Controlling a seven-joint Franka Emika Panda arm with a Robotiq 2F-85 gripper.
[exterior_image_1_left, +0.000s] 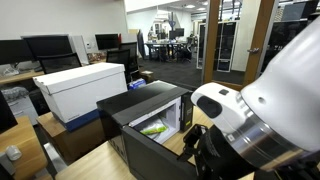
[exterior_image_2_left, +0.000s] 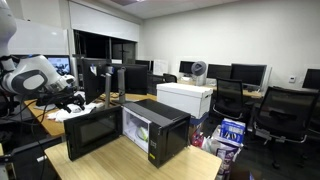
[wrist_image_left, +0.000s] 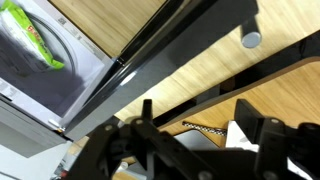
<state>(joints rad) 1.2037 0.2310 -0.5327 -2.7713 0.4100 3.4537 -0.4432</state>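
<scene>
Wrist view only — fingers (wrist_image_left: 146, 125) apart, near microwave door (wrist_image_left: 190, 40).

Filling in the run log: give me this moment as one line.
microwave door: open | gripper: open, near door's edge, contact unclear | green packet: inside microwave | microwave: on wooden table

White arm (exterior_image_2_left: 28, 76) bent at the elbow, forearm sloping down and forward in both exterior views. Black wrist (exterior_image_1_left: 215, 150) follows. Gripper (wrist_image_left: 205, 128) in the wrist view: jaws apart, dark fingers (wrist_image_left: 146, 118) spread wide.
</scene>
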